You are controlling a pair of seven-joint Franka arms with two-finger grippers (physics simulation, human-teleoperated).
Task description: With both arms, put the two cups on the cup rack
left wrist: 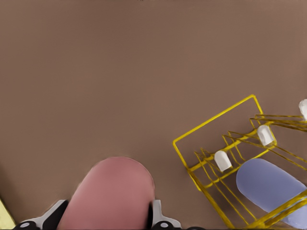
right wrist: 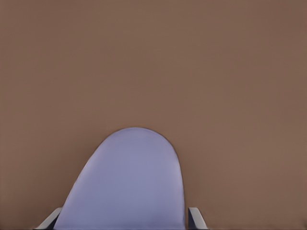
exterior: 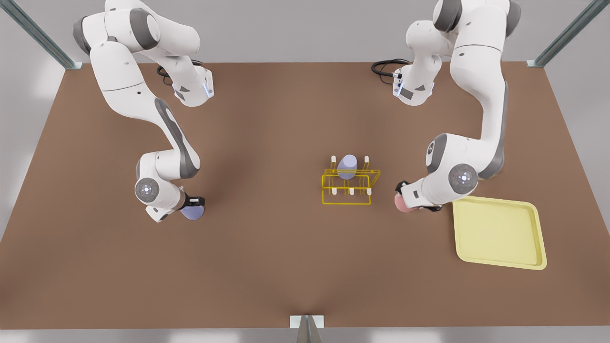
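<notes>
Left gripper (exterior: 409, 204) clenched on pale pink tapered cup (left wrist: 112, 196), near bright-yellow wire cup rack (exterior: 348, 188). Right gripper (exterior: 193, 207) grasping pale lavender cup (right wrist: 127, 184), well apart from rack. Step: carrying 2 cups to rack. Next, prob.: lower each onto free peg; 3rd lavender cup (exterior: 347, 166) already sits on rack.

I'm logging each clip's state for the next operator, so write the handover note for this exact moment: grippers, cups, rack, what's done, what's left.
Left gripper: shut on the pink cup, between the cup rack and the pale-yellow tray.
Right gripper: shut on a lavender cup, far out on the front view's left.
Another lavender cup already sits on the rack.
Done: both cups gripped.
Left: carry both to the rack, set them on free pegs, release.
</notes>
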